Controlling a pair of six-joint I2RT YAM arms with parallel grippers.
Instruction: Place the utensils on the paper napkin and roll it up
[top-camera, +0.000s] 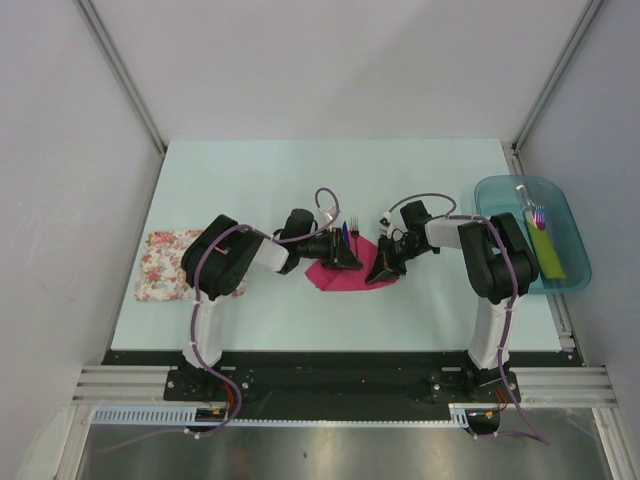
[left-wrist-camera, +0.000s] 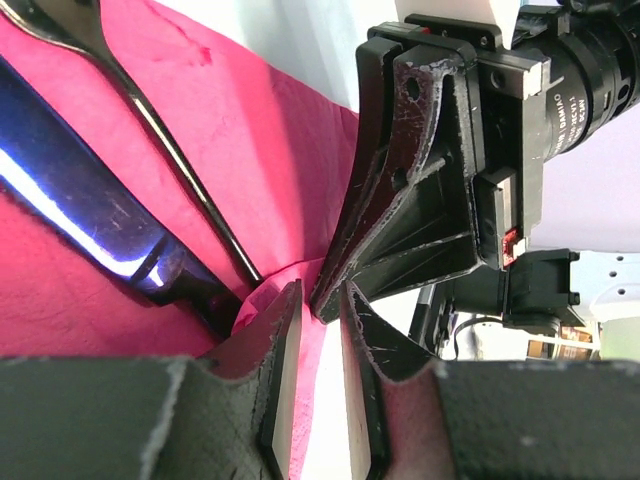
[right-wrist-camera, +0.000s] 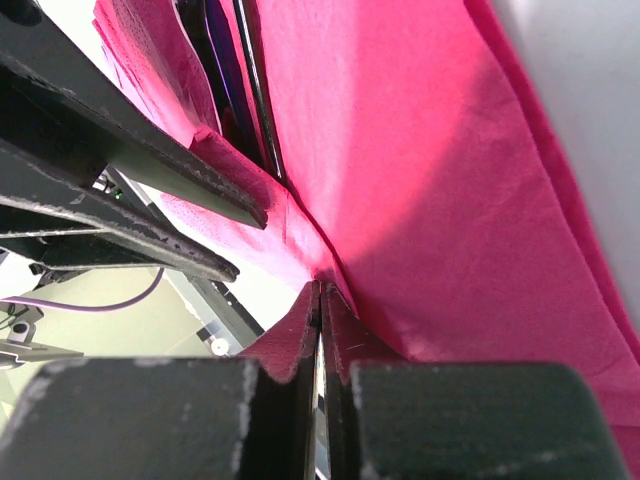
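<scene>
Both arms reaching inward, low over the surface (top-camera: 420, 180) | left hand (left-wrist-camera: 318, 318) — part open at the paper napkin (top-camera: 345, 272) edge | right hand (right-wrist-camera: 320, 300) — clamping the same napkin.

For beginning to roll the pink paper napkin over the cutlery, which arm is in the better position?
Probably the left. Its hand is part open at the thin magenta-pink paper napkin right beside the dark utensils, so it could fold that edge over them. The right hand pinches the same edge, utensils farther behind.

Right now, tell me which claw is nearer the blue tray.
Right. The right claw pinches the pink napkin on the side toward the blue tray; the left claw sits farther left.
</scene>
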